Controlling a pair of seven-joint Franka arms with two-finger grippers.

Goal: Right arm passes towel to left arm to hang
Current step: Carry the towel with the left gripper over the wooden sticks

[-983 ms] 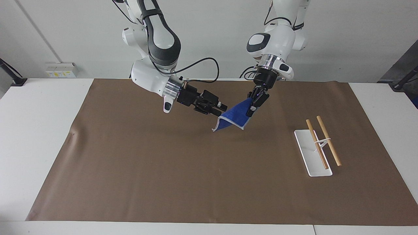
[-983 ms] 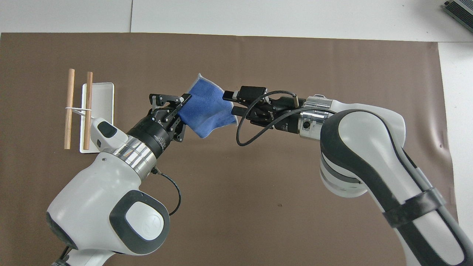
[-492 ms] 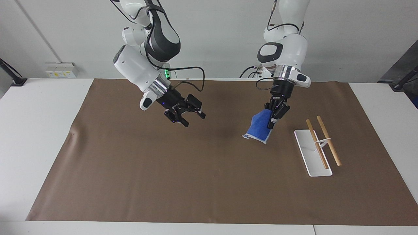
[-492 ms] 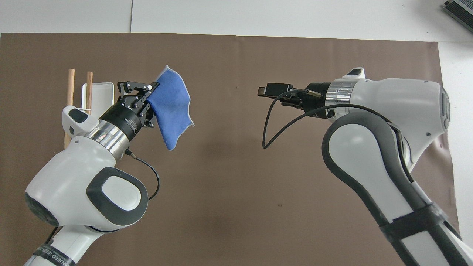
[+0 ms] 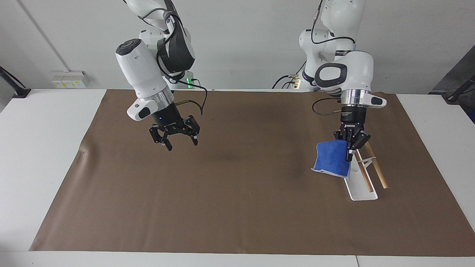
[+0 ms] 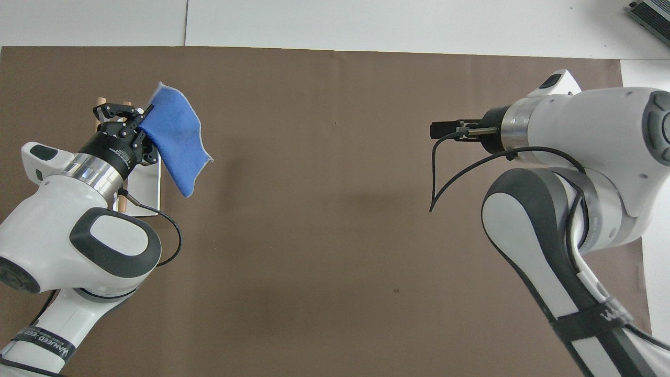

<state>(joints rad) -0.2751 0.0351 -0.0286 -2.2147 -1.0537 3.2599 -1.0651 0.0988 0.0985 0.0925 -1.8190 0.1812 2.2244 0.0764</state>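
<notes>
Over the rack at the left arm's end of the table, the left gripper point(image 5: 351, 147) hangs clenched on one edge of the towel point(image 5: 332, 160), and the blue cloth dangles free, clear of the brown mat point(image 5: 237, 207). Below it stands the white tray point(image 5: 362, 194) with its two wooden rods point(image 5: 374, 165). To hang it well, I'd judge the cloth should be carried across a rod so its loose half falls on one side, then lowered until it drapes before the fingers let go. The right gripper point(image 5: 174, 139) moves above the mat toward its own end, fingers spread and empty.
</notes>
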